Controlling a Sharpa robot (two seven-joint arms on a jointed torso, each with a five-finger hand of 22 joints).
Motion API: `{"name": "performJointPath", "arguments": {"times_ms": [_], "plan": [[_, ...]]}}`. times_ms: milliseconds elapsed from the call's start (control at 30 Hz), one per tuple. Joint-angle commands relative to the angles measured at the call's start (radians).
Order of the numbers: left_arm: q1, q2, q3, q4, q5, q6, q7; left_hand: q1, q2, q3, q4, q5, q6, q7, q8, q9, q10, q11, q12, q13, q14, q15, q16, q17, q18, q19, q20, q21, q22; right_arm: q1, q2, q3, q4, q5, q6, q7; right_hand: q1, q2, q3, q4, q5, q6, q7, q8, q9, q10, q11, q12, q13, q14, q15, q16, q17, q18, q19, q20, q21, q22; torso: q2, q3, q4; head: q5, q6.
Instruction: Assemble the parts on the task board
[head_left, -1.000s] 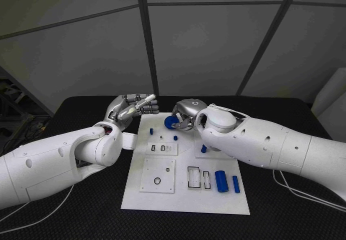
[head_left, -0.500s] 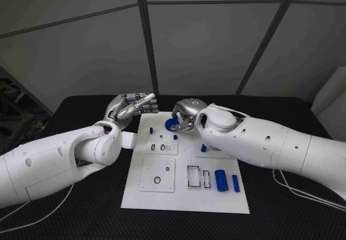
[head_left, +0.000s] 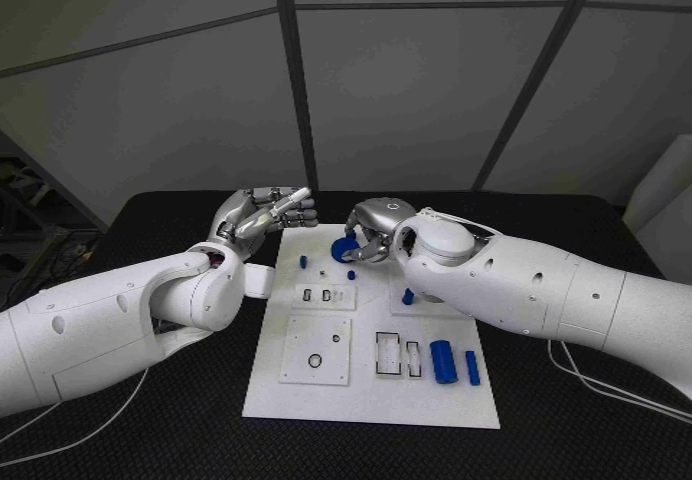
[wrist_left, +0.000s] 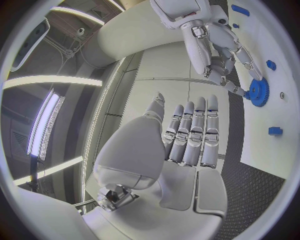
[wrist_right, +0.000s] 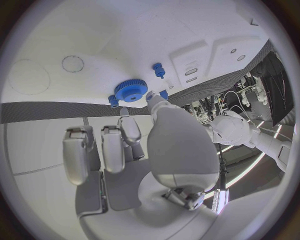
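Note:
The white task board (head_left: 372, 400) lies in the middle of the black table. My right hand (head_left: 375, 228) reaches over the board's far end and pinches a blue gear (head_left: 343, 250) with its fingertips, a little above the board's surface. The gear (wrist_right: 131, 91) sits at those fingertips in the right wrist view, and the left wrist view shows the gear (wrist_left: 256, 91) under the right hand (wrist_left: 215, 45). My left hand (head_left: 267, 212) hovers at the board's far left corner, holding nothing. Its fingers (wrist_left: 190, 132) lie side by side and its palm is bare.
Small blue pegs (head_left: 304, 262) (head_left: 351, 273) stand near the gear, and a blue piece (head_left: 408, 296) lies mid-board. Two blue cylinders (head_left: 441, 361) (head_left: 472, 367) lie at the near right. Raised white plates (head_left: 316, 350) (head_left: 325, 295) and a slotted frame (head_left: 389, 353) sit on the board.
The right hand and the gear have shifted very slightly over the board. The left hand has stayed where it was.

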Motion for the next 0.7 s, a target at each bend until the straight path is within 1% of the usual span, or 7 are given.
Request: {"name": "performJointPath", "arguments": {"times_ms": [33, 167, 233, 400, 467, 633, 700], "plan": [[0.002, 0.003, 0.001, 0.000, 0.001, 0.011, 0.002, -0.004, 0.006, -0.006, -0.002, -0.006, 0.003, 0.004, -0.007, -0.002, 0.001, 0.008, -0.007, -0.001, -0.004, 0.001, -0.004, 0.002, -0.006, -0.001, 0.004, 0.004, -0.001, 0.002, -0.017, 0.000, 0.017, 0.011, -0.053, 0.013, 0.000, 0.004, 0.002, 0.010, -0.001, 0.000, -0.001, 0.003, -0.001, 0.003, 0.007, 0.006, 0.004, 0.058, 0.006, 0.005, 0.052, -0.015, 0.104, 0.007, 0.006, 0.263, 0.000, 0.0004, -0.0010, -0.002, 0.001], [0.002, 0.000, 0.001, 0.000, 0.001, 0.015, 0.004, -0.004, 0.006, -0.006, -0.002, -0.006, 0.003, 0.004, -0.007, -0.002, 0.001, 0.008, -0.007, -0.001, -0.004, 0.001, -0.005, 0.002, -0.006, -0.001, 0.005, 0.004, -0.002, 0.002, -0.088, 0.001, 0.069, 0.107, -0.140, 0.088, 0.019, 0.016, 0.014, 0.006, 0.025, 0.012, -0.004, 0.005, 0.000, 0.003, 0.005, 0.006, 0.005, 0.054, 0.004, -0.004, 0.036, -0.015, 0.104, 0.006, 0.006, 0.263, -0.002, -0.0001, -0.0042, -0.005, 0.007], [0.002, -0.003, 0.001, 0.000, 0.001, 0.017, 0.004, -0.005, 0.008, -0.007, -0.002, -0.007, 0.003, 0.004, -0.008, -0.002, 0.001, 0.008, -0.009, -0.001, -0.005, 0.001, -0.006, 0.002, -0.006, -0.001, 0.005, 0.003, -0.002, 0.002, -0.141, 0.001, 0.105, 0.185, -0.163, 0.149, 0.046, 0.022, 0.025, -0.008, 0.031, 0.018, -0.005, 0.005, 0.000, -0.003, 0.004, -0.003, 0.000, 0.050, 0.003, -0.011, 0.023, -0.015, 0.104, 0.005, 0.006, 0.263, -0.003, 0.0006, -0.0069, -0.005, 0.010], [0.002, -0.012, 0.001, -0.002, 0.001, 0.017, 0.008, -0.004, 0.008, -0.007, -0.004, -0.007, 0.003, 0.002, -0.009, -0.002, 0.001, 0.007, -0.009, -0.001, -0.003, 0.001, -0.006, 0.003, -0.006, -0.001, 0.005, 0.004, -0.002, 0.002, -0.267, 0.003, 0.171, 0.387, -0.151, 0.298, 0.111, 0.027, 0.045, -0.050, 0.029, 0.031, -0.006, 0.005, -0.001, -0.028, 0.001, -0.041, -0.027, 0.046, 0.001, -0.022, 0.009, -0.015, 0.104, 0.003, 0.006, 0.263, -0.008, 0.0029, -0.0170, -0.004, 0.017], [0.001, -0.014, 0.001, -0.005, 0.001, 0.020, 0.009, -0.003, 0.009, -0.007, -0.005, -0.007, 0.005, 0.000, -0.009, -0.001, 0.003, 0.006, -0.010, -0.001, -0.002, 0.000, -0.007, 0.003, -0.006, -0.002, 0.005, 0.003, -0.003, 0.002, -0.320, 0.004, 0.188, 0.469, -0.137, 0.349, 0.131, 0.023, 0.050, -0.067, 0.030, 0.036, -0.007, 0.005, -0.001, -0.031, 0.001, -0.046, -0.030, 0.046, 0.000, -0.022, 0.011, -0.015, 0.104, 0.002, 0.006, 0.263, -0.010, 0.0051, -0.0216, -0.003, 0.020], [0.001, -0.014, 0.000, -0.012, 0.001, 0.036, 0.010, -0.001, 0.014, -0.008, -0.009, -0.007, 0.011, -0.004, -0.009, 0.000, 0.008, 0.003, -0.011, 0.000, 0.007, -0.002, -0.007, 0.006, -0.005, -0.005, 0.004, 0.001, -0.005, 0.002, -0.430, 0.006, 0.199, 0.595, -0.111, 0.427, 0.154, 0.014, 0.052, -0.093, 0.032, 0.048, -0.008, 0.005, -0.002, -0.030, -0.001, -0.049, -0.031, 0.048, -0.001, -0.019, 0.018, -0.015, 0.104, 0.001, 0.006, 0.263, -0.015, 0.0095, -0.0269, -0.010, 0.024], [0.001, -0.014, 0.000, -0.014, 0.001, 0.043, 0.009, 0.000, 0.015, -0.009, -0.010, -0.007, 0.012, -0.004, -0.010, 0.000, 0.009, 0.002, -0.012, 0.000, 0.010, -0.003, -0.006, 0.007, -0.005, -0.005, 0.003, 0.000, -0.006, 0.002, -0.455, 0.006, 0.193, 0.614, -0.109, 0.442, 0.158, 0.012, 0.052, -0.098, 0.033, 0.051, -0.010, 0.005, -0.002, -0.029, -0.002, -0.049, -0.031, 0.049, -0.002, -0.019, 0.020, -0.015, 0.104, 0.001, 0.006, 0.263, -0.014, 0.0099, -0.0262, -0.013, 0.027]]}}
